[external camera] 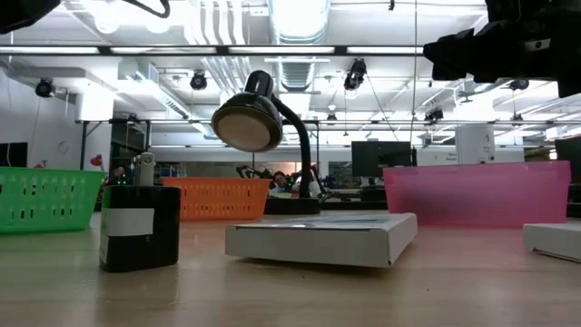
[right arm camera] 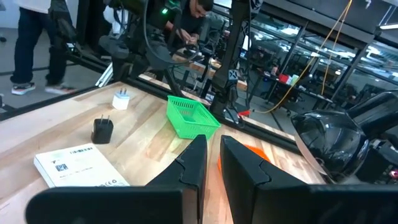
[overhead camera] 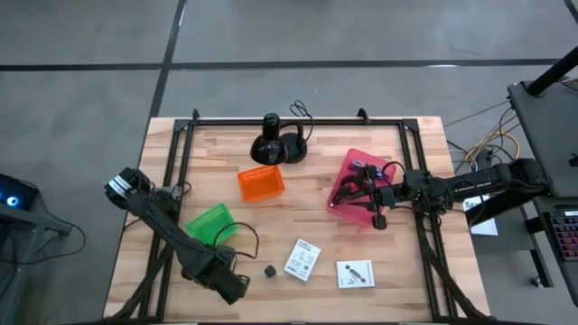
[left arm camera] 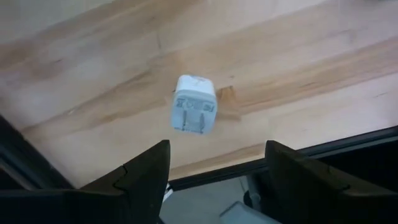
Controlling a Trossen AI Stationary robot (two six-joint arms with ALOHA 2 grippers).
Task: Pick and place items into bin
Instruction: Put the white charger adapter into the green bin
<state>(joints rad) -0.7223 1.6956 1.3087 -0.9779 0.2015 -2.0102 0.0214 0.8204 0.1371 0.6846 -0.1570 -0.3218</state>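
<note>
White plug adapter [left arm camera: 194,112] lies on the tabletop [left arm camera: 298,74] ahead of the left hand [left arm camera: 214,171], whose fingers gape empty, so descending and closing comes next, I judge.

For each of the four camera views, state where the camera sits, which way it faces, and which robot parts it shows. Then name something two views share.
High: overhead, straight down on the wooden table; both arms.
Low: table-top height, level across; black plug adapter, flat white box, right gripper.
Left wrist: looks down past the open left gripper at a white plug adapter.
Right wrist: looks across past the nearly closed right gripper.
Shared: green mesh basket appears in high, low and right wrist views.
</note>
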